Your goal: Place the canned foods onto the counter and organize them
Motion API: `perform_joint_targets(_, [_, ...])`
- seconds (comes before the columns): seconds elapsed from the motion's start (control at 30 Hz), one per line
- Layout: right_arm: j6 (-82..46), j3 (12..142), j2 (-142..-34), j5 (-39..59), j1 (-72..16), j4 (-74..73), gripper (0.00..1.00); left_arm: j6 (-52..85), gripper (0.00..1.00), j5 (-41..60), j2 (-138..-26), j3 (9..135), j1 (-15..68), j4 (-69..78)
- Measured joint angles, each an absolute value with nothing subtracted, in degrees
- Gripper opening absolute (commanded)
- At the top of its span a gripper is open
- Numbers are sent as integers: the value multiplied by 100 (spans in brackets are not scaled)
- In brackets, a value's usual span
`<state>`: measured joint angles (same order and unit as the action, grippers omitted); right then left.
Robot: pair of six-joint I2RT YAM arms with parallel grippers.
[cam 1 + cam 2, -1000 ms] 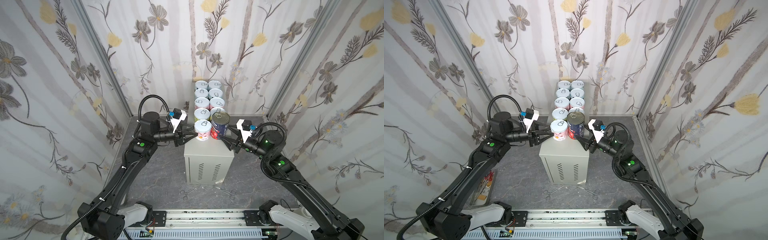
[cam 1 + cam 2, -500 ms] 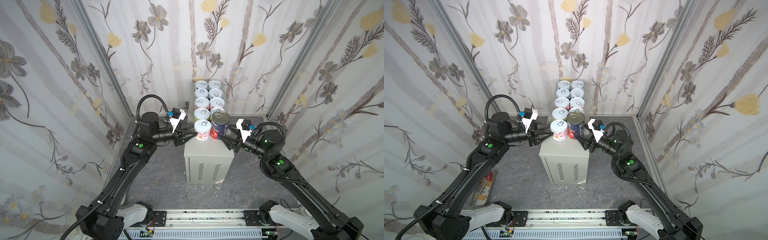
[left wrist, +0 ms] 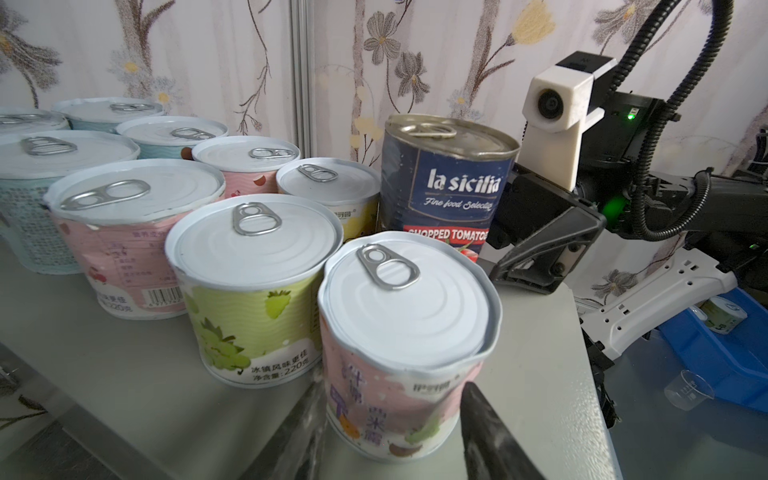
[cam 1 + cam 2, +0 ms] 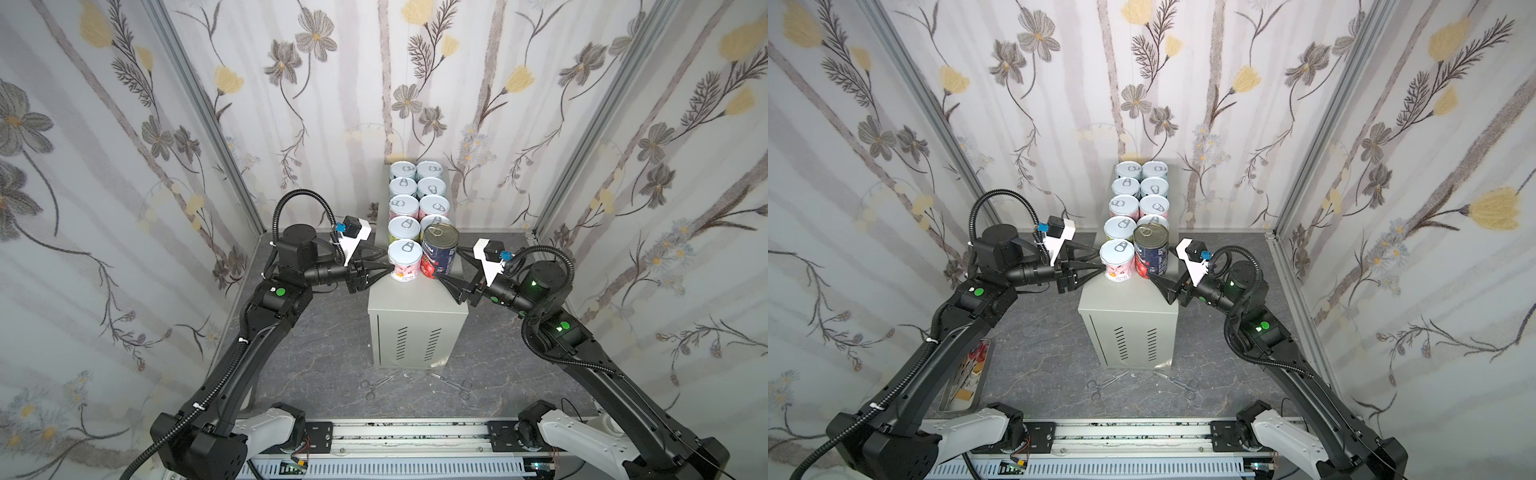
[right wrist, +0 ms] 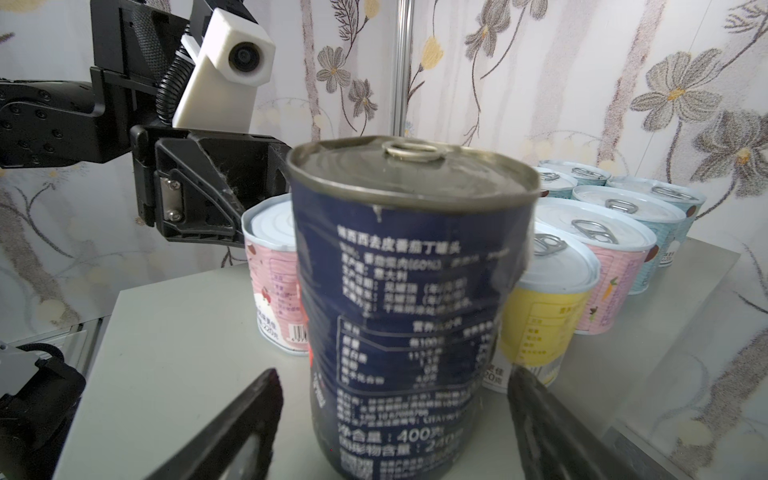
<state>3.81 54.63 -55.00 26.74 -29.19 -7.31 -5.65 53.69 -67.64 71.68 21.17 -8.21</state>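
Several short cans (image 4: 417,195) stand in two rows on the grey counter (image 4: 415,307), in both top views. The front pair is a pink can (image 4: 403,259) (image 4: 1118,259) (image 3: 407,332) and a taller dark-blue tomato can (image 4: 438,253) (image 4: 1151,249) (image 5: 407,291). Both stand upright on the counter top (image 3: 124,374). My left gripper (image 4: 388,264) (image 3: 392,380) is open a little, its fingers close on either side of the pink can. My right gripper (image 4: 449,264) (image 5: 395,374) is open wide, with clear gaps on both sides of the tomato can.
Two pairs of metal scissors (image 4: 376,384) (image 4: 451,382) lie on the dark floor in front of the counter. A tray of small items (image 4: 967,374) sits on the floor at the left. A blue bin (image 3: 715,353) and a clear cup (image 3: 688,388) are low on the right.
The right gripper has opened off the tomato can, which stays on the counter. The left jaws have eased apart around the pink can. Both arms have hardly moved.
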Motion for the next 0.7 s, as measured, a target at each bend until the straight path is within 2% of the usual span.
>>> perform_joint_targets(0.1, [449, 5465, -5365, 2613, -2919, -576, 100, -690, 86, 5146, -6641, 7275, 2102, -934])
perform_joint_targets(0.17, [506, 5496, -5258, 2491, -2919, -447, 100, -788, 98, 4919, -6438, 7293, 2084, -969])
perform_joint_targets(0.2, [532, 5529, -5183, 2449, -2919, -384, 100, -838, 100, 4792, -6324, 7293, 2069, -967])
perform_joint_targets(0.5, [974, 5745, -4560, 1271, -2912, -320, 100, -1253, 100, 3291, -5645, 7303, 1994, -604])
perform_joint_targets(0.7, [1345, 5822, -4401, 224, -2899, -541, 100, -1299, 100, 1680, -5339, 6851, 1994, 687])
